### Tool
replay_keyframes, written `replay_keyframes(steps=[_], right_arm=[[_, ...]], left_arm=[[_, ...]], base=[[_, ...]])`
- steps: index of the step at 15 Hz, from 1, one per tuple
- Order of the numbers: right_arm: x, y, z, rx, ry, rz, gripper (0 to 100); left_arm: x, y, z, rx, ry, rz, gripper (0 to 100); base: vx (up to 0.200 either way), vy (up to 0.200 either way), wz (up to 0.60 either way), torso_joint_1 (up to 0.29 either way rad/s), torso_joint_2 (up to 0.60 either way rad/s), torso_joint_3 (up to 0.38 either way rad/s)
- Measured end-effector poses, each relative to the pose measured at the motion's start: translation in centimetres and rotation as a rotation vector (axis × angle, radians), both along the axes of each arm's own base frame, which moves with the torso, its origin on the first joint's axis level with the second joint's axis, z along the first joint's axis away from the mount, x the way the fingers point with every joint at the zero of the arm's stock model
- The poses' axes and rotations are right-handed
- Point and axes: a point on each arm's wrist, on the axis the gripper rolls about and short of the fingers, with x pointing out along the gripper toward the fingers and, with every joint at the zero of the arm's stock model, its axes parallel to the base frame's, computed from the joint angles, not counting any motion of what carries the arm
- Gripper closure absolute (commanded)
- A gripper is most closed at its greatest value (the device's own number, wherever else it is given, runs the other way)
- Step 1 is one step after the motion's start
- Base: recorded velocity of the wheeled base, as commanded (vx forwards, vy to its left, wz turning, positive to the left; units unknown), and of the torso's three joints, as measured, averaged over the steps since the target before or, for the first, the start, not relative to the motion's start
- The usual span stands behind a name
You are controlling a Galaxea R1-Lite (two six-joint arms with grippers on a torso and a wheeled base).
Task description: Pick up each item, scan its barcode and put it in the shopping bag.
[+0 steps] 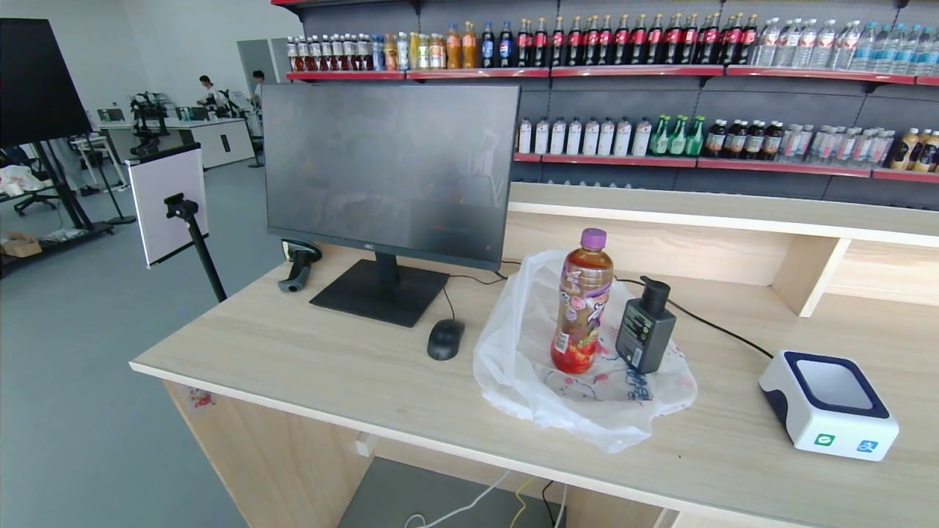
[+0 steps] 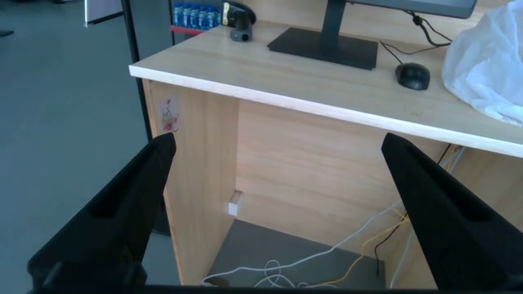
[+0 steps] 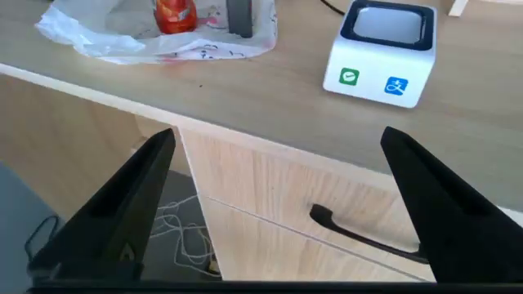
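While left pincer [image 2: 278,139] and right pincer [image 3: 278,135] gape empty, purple-capped red bottle [image 1: 583,308] and black pump bottle [image 1: 645,334] stand beyond them amid white plastic bag [image 1: 513,359]; scanning unverifiable.

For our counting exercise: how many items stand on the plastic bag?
2: a drink bottle at the middle of the bag, and a dark pump bottle beside it, toward the scanner. Folds could hide more.

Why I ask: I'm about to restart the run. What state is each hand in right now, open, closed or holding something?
Left hand: open, holding nothing.
Right hand: open, holding nothing.
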Motion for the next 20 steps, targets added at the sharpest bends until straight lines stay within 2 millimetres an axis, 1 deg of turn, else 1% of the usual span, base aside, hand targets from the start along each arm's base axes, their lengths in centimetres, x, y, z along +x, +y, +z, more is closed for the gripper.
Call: replay_keyframes(steps=[3, 6, 10, 14, 20], right_arm=[[-0.57, 0.07, -0.13, -0.020, -0.073, -0.042, 0], [-0.80, 0.08, -0.19, 0.019, -0.103, -0.050, 0], [-0.85, 0.09, -0.22, -0.006, -0.110, -0.049, 0], [-0.86, 0.09, -0.20, -0.002, -0.111, -0.049, 0], [-0.85, 0.09, -0.21, -0.001, -0.111, -0.048, 0]], left_arm=[[0.00, 0.00, 0.00, 0.001, 0.000, -0.001, 0], [0.00, 0.00, 0.00, 0.000, 0.000, -0.001, 0], [0.00, 0.00, 0.00, -0.001, 0.000, 0.000, 0], [0.00, 0.00, 0.00, -0.001, 0.000, 0.000, 0], [0.00, 0.00, -0.01, 0.004, 0.001, 0.000, 0]], base=[[0.000, 0.000, 0.00, 0.000, 0.00, 0.000], [-0.200, 0.000, 0.00, 0.005, 0.00, 0.002], [-0.200, 0.000, 0.00, 0.007, 0.00, 0.002], [0.000, 0.000, 0.00, 0.000, 0.00, 0.000], [0.000, 0.000, -0.60, 0.006, 0.00, 0.001]])
